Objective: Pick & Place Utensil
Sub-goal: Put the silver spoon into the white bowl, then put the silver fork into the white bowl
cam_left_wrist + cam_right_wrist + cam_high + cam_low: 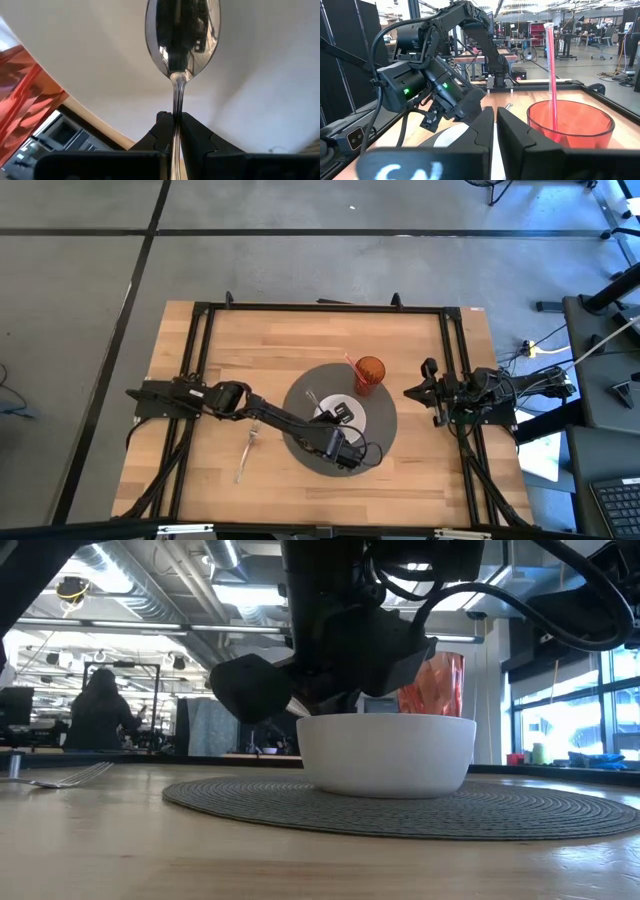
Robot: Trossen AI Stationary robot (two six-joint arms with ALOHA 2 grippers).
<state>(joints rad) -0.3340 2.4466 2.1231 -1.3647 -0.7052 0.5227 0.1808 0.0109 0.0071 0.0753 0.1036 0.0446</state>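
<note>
My left gripper (pixel 176 131) is shut on a shiny metal spoon (pixel 182 37) and hovers over the white bowl (pixel 386 754). The bowl stands on a round grey placemat (pixel 300 442) at the table's middle. In the left wrist view the spoon's bowl shows against the white bowl's inner wall (pixel 260 75). An orange cup (pixel 370 374) with a pink straw stands on the mat's far right part. My right gripper (pixel 495 125) waits shut at the table's right side, pointing toward the cup. My left gripper pinches the spoon's handle (pixel 176 107) between its two fingers, just behind the spoon's bowl. The fingers lie along the handle, and the spoon's bowl sticks out ahead of them. The spoon is lifted clear and hangs over the white bowl's inside.
A metal fork (pixel 248 450) lies on the bare wood left of the mat, near the left arm's forearm. A black frame rail (pixel 320 307) borders the table. Bare wood lies along the near and far sides of the mat.
</note>
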